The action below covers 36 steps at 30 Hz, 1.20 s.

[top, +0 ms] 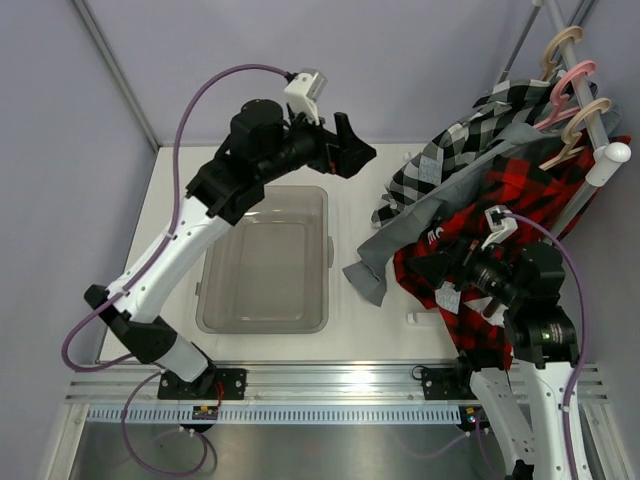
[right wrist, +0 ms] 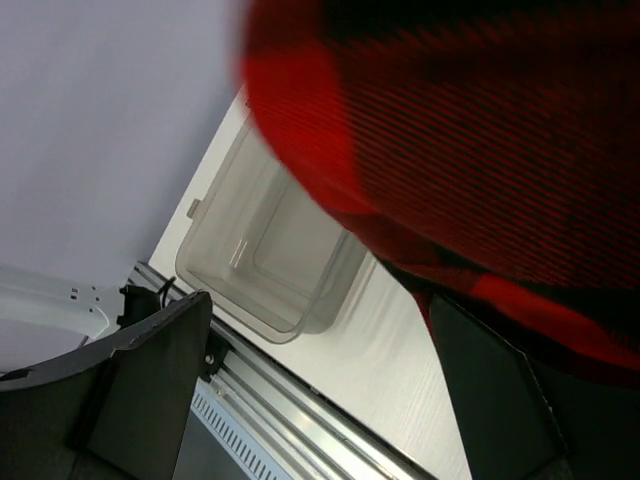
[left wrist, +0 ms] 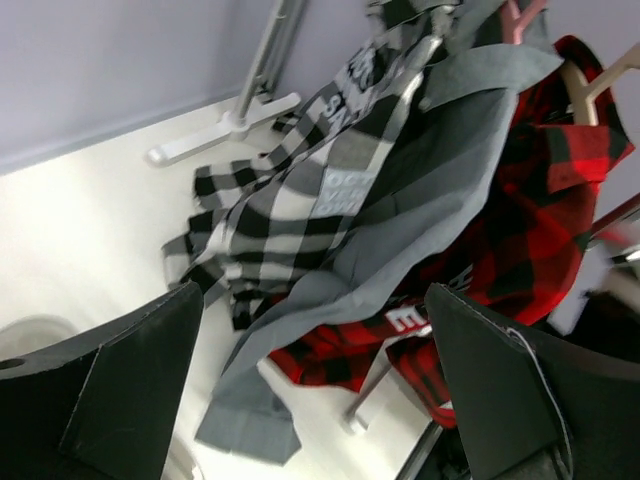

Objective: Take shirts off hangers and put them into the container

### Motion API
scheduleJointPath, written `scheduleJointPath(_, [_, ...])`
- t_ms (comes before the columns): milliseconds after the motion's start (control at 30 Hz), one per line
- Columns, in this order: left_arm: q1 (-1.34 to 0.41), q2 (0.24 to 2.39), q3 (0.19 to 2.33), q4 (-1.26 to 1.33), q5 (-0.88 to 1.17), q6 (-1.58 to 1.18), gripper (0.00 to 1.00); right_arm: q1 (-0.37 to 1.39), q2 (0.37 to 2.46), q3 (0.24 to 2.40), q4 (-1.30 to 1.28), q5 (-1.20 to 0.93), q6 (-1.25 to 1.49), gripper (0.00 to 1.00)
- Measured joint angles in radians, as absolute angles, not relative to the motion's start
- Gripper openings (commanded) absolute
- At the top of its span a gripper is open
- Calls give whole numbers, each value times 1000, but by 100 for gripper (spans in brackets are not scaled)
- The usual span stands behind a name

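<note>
All 3 shirts hang on the hangers (top: 572,80) at the right rear, tails spilling onto the counter (top: 370,320): checked shirt (top: 440,160) furthest back, grey shirt (top: 420,230) in the middle, red plaid shirt (top: 530,185) nearest. The container (top: 262,325) sits left of them with nothing in it.

Both are spread wide and hold nothing. The left end effector (top: 350,148) hovers past the container's far edge, facing the pile, and the right end effector (right wrist: 320,390) is tucked right up against the plaid.

Best bet is probably this: the right pinches plaid up near the collar, the left steadies the nearest tan hanger (top: 585,118), and the cloth slides off sideways.

It's tight by the rack pole (top: 608,160) and the right wall. There's open counter between shirts and container for the carry.
</note>
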<state>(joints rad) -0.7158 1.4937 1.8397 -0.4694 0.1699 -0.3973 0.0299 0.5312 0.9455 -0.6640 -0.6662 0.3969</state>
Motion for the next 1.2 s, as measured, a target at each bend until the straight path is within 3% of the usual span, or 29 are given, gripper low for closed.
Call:
scheduleJointPath(200, [-785,1700,2058,-473,208,-369,98,154,530,662,-508,-581,536,98])
scheduleJointPath(400, [-870,1794,2145,-460,236,-340,91,316,603,466,-337,-473,651,98])
scheduleJointPath(600, [-986,1802,2139,-410,297,-278,77,358,670,414,-227,-410,689,99])
scheduleJointPath(900, [-1069,1776,2069,-309,445,-208,67,371,659,358,-176,-373,701,99])
scheduleJointPath(1200, [-1070,1927,2298,-360,500,-139,71,371,578,358,-178,-368,704,99])
